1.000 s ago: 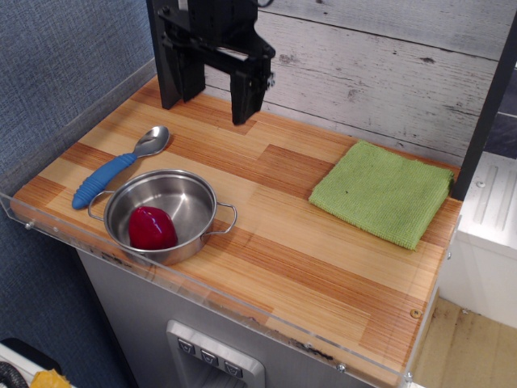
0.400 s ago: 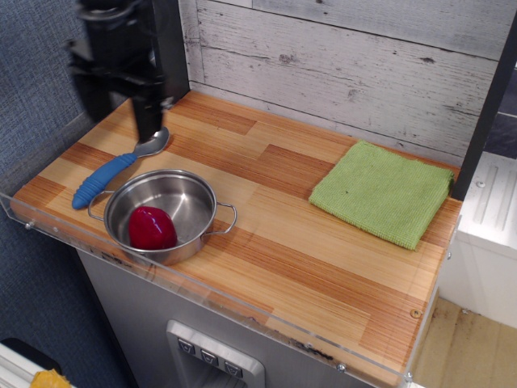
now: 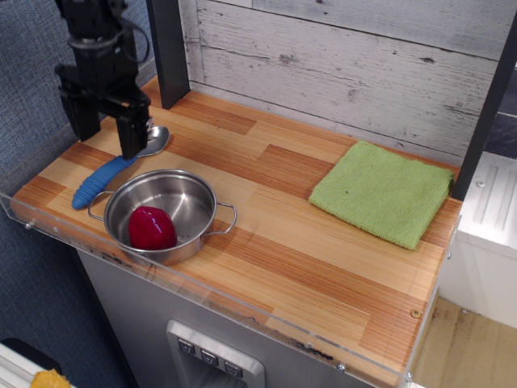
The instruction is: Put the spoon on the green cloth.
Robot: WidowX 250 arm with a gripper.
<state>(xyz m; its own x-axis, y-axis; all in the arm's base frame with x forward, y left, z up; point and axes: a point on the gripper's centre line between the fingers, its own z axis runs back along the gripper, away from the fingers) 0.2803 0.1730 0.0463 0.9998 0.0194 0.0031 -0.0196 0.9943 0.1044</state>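
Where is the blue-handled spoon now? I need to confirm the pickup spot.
The blue-handled silver spoon lies at the counter's left end, just behind-left of the two-handled steel pot, directly under the black hand.

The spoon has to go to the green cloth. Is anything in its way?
Nothing visible blocks it. The spoon lies at the left, behind the pot; the cloth lies at the right. Between them is bare wood. The pot sits nearer the front, off that line. The gripper, jaws open, is right above the spoon.
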